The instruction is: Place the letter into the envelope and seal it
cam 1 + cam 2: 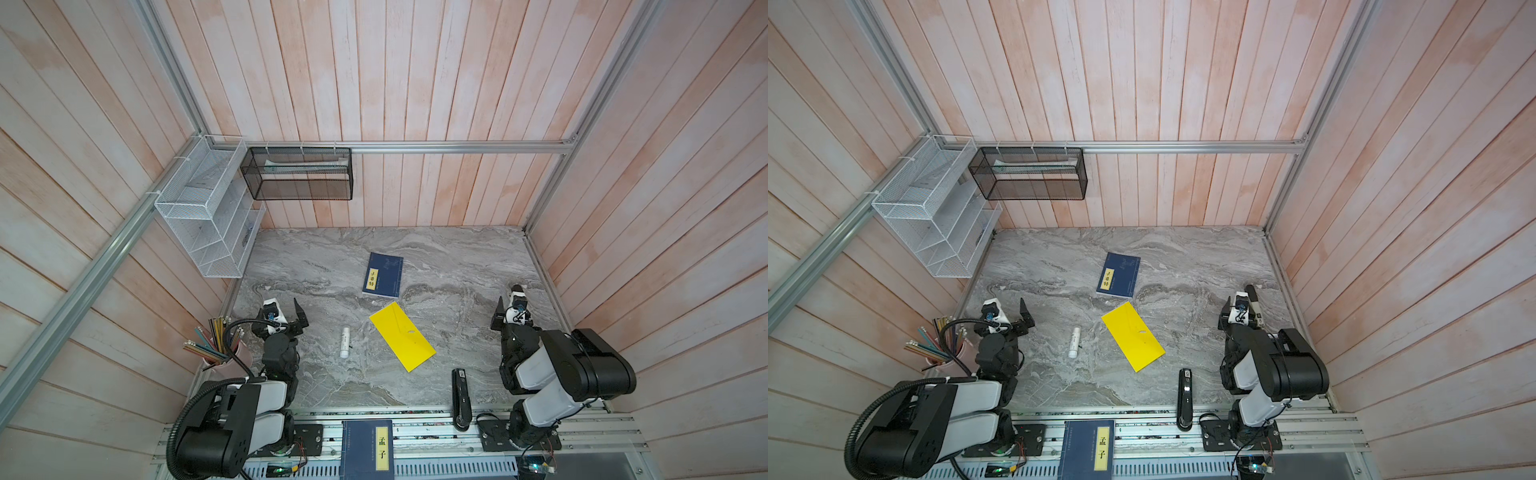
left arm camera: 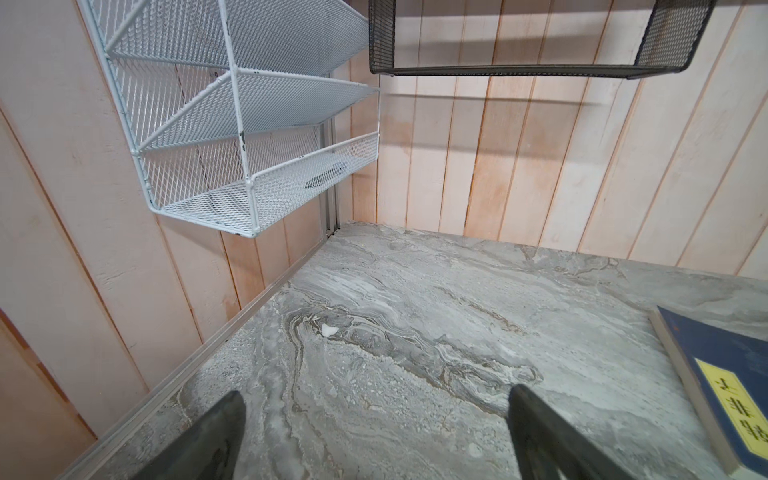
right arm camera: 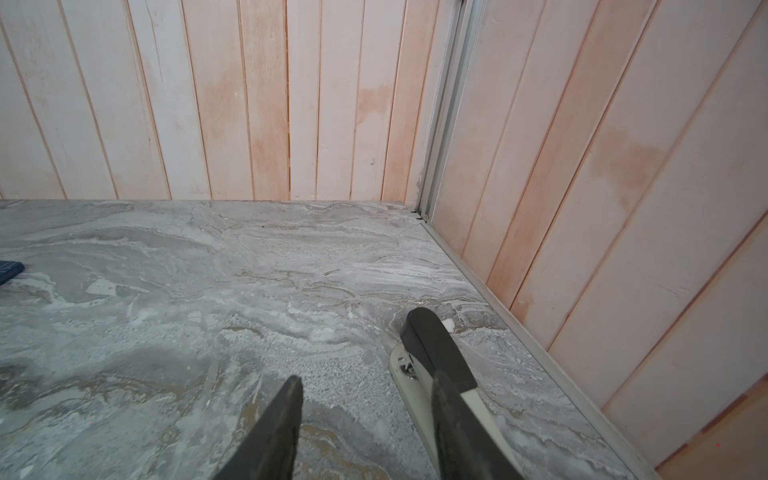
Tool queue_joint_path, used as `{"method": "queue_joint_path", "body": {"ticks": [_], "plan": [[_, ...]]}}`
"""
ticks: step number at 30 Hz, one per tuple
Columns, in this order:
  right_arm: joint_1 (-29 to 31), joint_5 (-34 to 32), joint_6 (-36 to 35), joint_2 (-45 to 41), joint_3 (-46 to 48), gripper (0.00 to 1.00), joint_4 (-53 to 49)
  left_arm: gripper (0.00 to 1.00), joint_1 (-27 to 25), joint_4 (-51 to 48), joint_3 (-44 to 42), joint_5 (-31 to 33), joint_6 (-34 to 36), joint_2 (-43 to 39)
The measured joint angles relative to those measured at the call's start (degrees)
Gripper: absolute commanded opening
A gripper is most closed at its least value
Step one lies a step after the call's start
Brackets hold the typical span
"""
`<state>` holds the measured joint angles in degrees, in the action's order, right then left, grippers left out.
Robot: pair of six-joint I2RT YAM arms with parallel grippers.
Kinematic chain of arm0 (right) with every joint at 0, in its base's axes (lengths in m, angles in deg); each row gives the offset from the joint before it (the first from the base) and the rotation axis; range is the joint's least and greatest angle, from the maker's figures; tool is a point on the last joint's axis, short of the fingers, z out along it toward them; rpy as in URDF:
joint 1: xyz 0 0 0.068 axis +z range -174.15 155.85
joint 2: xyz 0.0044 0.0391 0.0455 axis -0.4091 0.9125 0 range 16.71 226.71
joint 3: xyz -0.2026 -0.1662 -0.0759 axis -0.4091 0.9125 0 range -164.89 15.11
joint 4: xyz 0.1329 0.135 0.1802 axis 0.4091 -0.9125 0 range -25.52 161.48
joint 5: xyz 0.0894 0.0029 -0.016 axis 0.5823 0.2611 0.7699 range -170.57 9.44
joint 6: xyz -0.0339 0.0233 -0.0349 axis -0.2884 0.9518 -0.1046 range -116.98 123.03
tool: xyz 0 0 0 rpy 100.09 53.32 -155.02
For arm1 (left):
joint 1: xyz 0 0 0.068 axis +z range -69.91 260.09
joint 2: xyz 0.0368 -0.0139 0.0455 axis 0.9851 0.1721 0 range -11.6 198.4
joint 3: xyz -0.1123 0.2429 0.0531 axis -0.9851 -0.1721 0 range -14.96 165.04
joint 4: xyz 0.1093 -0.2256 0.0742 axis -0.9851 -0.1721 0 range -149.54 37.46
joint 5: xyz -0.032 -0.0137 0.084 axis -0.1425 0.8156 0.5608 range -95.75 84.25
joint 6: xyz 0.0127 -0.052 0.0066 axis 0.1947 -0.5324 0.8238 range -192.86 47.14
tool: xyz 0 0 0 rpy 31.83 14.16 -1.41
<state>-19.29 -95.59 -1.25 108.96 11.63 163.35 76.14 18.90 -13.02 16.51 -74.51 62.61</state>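
Note:
The yellow envelope (image 1: 401, 336) (image 1: 1133, 336) lies flat and slanted in the middle of the marble table, showing as a plain rectangle with no flap standing open. The letter is out of view. My left gripper (image 1: 284, 309) (image 2: 376, 395) hovers at the table's left side, well left of the envelope, open with only bare marble between its fingers. My right gripper (image 1: 512, 303) (image 3: 368, 380) is near the right wall, far from the envelope, open and empty. A black and beige stapler (image 3: 419, 332) (image 1: 1253, 301) lies on the outer side of one finger.
A dark blue book (image 1: 384, 275) (image 2: 727, 386) lies behind the envelope and a white glue stick (image 1: 345, 342) to its left. A black handheld device (image 1: 460, 399) rests at the front right, a pencil cup (image 1: 220, 349) at the front left. A white rack (image 1: 208, 208) and black basket (image 1: 299, 174) hang on the walls.

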Motion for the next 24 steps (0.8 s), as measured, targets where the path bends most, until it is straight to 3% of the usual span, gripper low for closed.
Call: {"method": "queue_joint_path", "body": {"ticks": [7,23,24], "plan": [[-0.33,2.36,0.07,-0.15,-2.21,0.53,-0.46,1.0,1.95,11.45,0.26,-4.07,-1.14,13.27],[-4.5,8.11,3.15,-1.6,-6.86,0.62,-9.9,1.0,3.13,0.2,11.15,-10.8,-1.11,15.19],[-4.74,8.11,3.48,-1.64,-7.15,0.89,-10.49,1.0,3.15,0.13,11.52,-10.97,-1.11,15.32]]}}
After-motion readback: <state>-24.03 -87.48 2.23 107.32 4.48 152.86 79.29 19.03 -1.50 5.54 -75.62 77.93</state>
